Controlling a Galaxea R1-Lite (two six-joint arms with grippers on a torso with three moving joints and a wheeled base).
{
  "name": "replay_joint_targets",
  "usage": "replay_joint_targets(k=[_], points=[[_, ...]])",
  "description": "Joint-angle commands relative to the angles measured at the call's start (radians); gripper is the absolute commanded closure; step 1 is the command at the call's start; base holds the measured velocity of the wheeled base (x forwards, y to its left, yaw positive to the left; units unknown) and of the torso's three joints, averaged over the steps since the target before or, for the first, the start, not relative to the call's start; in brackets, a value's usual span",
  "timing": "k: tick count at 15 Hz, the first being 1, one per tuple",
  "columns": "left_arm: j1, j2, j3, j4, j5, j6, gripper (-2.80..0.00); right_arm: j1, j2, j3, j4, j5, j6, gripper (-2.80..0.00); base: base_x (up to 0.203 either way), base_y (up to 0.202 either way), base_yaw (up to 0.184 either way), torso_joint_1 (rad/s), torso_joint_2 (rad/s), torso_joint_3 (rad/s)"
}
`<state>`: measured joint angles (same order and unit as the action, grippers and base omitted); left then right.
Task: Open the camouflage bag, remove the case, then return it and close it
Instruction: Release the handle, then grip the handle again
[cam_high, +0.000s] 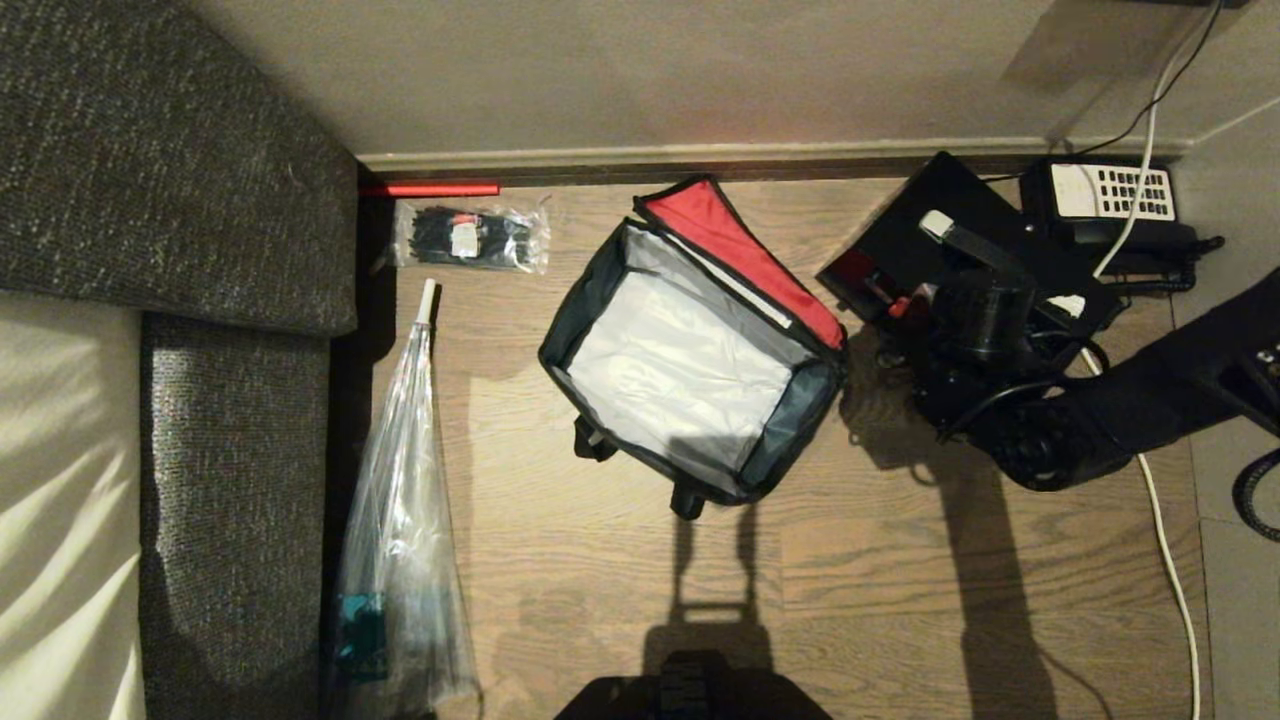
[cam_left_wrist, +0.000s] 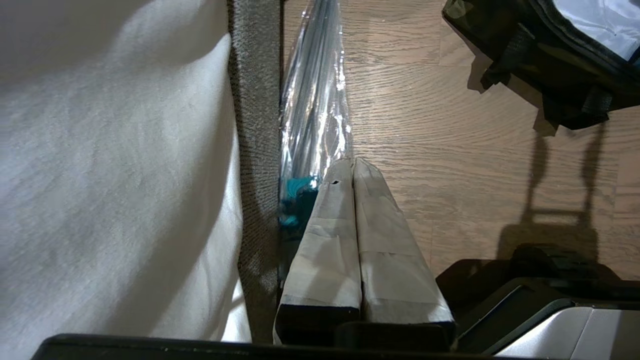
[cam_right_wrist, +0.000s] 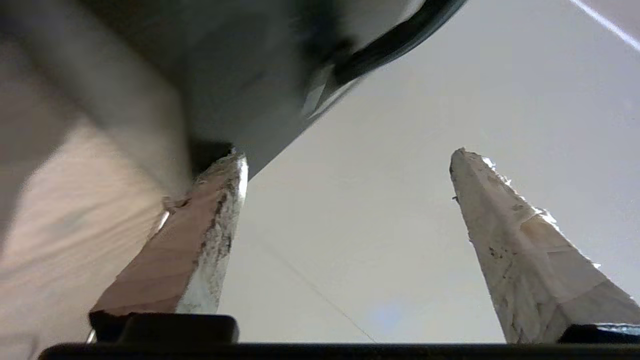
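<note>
The camouflage bag (cam_high: 800, 420) stands open on the wood floor, its red-lined lid (cam_high: 735, 240) thrown back and its silvery inside bare. One corner of the camouflage bag (cam_left_wrist: 550, 75) also shows in the left wrist view. The flat black case (cam_high: 900, 250) lies to the bag's right, near the wall, and the dark case (cam_right_wrist: 225, 75) fills a blurred corner of the right wrist view. My right gripper (cam_high: 915, 255) is over it. That right gripper (cam_right_wrist: 350, 155) is open, with only wall between the fingers; one fingertip (cam_right_wrist: 230, 170) sits at the case's edge. My left gripper (cam_left_wrist: 354, 161) is shut and parked beside the sofa.
A grey sofa (cam_high: 180, 160) fills the left side. A clear folded umbrella (cam_high: 400, 520) and a clear plastic bag of black ties (cam_high: 470, 238) lie beside it. A black desk phone (cam_high: 1110, 195) and a white cable (cam_high: 1170, 560) are at the right, against the baseboard (cam_high: 700, 155).
</note>
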<state>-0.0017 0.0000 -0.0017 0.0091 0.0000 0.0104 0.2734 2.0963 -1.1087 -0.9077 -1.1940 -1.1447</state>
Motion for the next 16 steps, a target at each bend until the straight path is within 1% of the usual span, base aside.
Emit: replay_joint_targets(k=[1,2,3,5,7,9,11,12,14,15,16], points=[[0.000,0.000,0.000,0.000,0.000,0.000,0.00,0.032,-0.071,0.031,0.038,-0.003,0.005,-2.80,0.000,0.000,0.000,0.000,0.00,0.000],[0.000,0.000,0.000,0.000,0.000,0.001,0.00,0.045,-0.108,0.039,0.056,-0.002,0.010,-2.80,0.000,0.000,0.000,0.000,0.00,0.000],[0.000,0.000,0.000,0.000,0.000,0.000,0.00,0.055,-0.151,0.057,0.073,0.006,0.013,0.00,0.000,0.000,0.000,0.000,0.00,0.000],[0.000,0.000,0.000,0.000,0.000,0.000,0.00,0.066,-0.250,0.113,0.105,0.038,0.014,0.00,0.000,0.000,0.000,0.000,0.00,0.000],[0.000,0.000,0.000,0.000,0.000,0.000,0.00,0.073,-0.373,0.178,0.152,0.051,0.016,0.00,0.000,0.000,0.000,0.000,0.00,0.000],[0.000,0.000,0.000,0.000,0.000,0.001,0.00,0.075,-0.543,0.240,0.226,0.067,0.016,0.00,0.000,0.000,0.000,0.000,0.00,0.000],[0.000,0.000,0.000,0.000,0.000,0.000,0.00,0.075,-0.749,0.320,0.322,0.113,0.041,0.00,0.000,0.000,0.000,0.000,0.00,0.000],[0.000,0.000,0.000,0.000,0.000,0.000,0.00,0.075,-0.865,0.367,0.375,0.136,0.072,0.00,0.000,0.000,0.000,0.000,0.00,0.000],[0.000,0.000,0.000,0.000,0.000,0.000,0.00,0.068,-1.098,0.454,0.498,0.174,0.179,0.00,0.000,0.000,0.000,0.000,0.00,0.000],[0.000,0.000,0.000,0.000,0.001,0.000,0.00,0.054,-1.216,0.495,0.580,0.218,0.268,0.00,0.000,0.000,0.000,0.000,0.00,0.000],[0.000,0.000,0.000,0.000,0.000,0.001,0.00,0.031,-1.330,0.545,0.670,0.298,0.405,0.00,0.000,0.000,0.000,0.000,0.00,0.000]])
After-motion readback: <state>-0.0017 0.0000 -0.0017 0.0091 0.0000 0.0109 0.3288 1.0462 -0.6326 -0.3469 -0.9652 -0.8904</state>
